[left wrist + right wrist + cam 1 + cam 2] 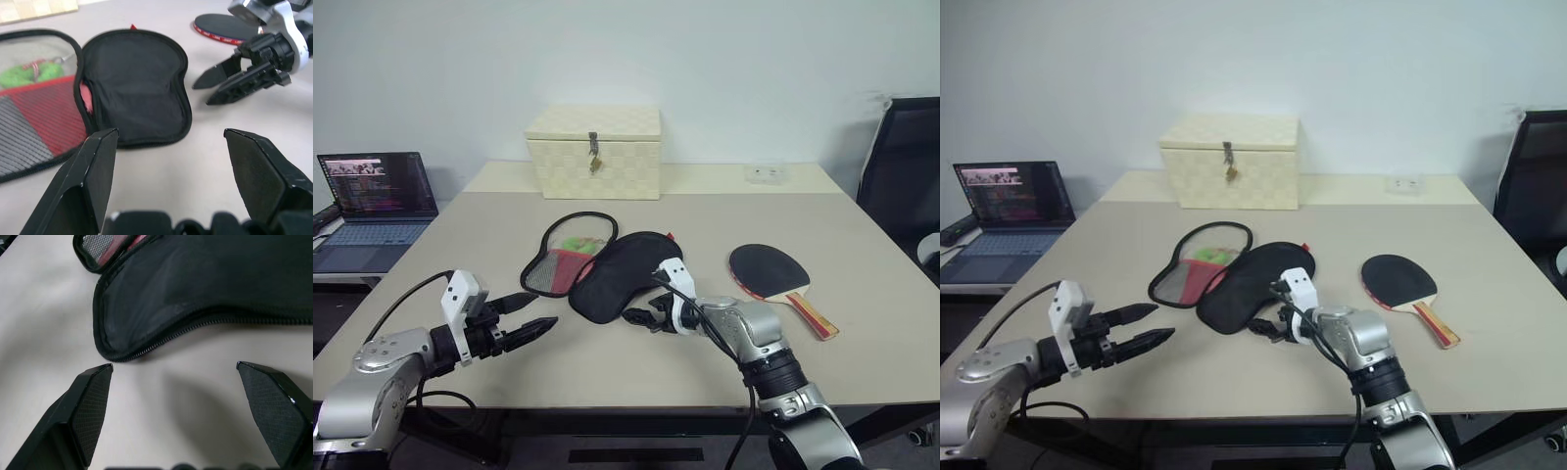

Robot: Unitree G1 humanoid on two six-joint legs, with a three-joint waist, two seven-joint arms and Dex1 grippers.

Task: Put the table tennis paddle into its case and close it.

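The case (619, 276) lies unzipped and spread open at the table's middle. Its black fabric half faces me, and the mesh and red half (564, 259) lies to the left with something green inside. The table tennis paddle (770, 270) rests flat to the right of the case, black face up, handle toward the front right. My right gripper (642, 318) hovers open just in front of the case's narrow end (117, 350), holding nothing. My left gripper (546, 309) is open and empty to the case's front left, pointing at it (134, 88).
A cream woven box (595, 152) with a metal latch stands at the table's back. An open laptop (377, 196) sits on a lower surface to the left. A black chair (906, 166) stands at the right. A small white item (765, 172) lies at the back right.
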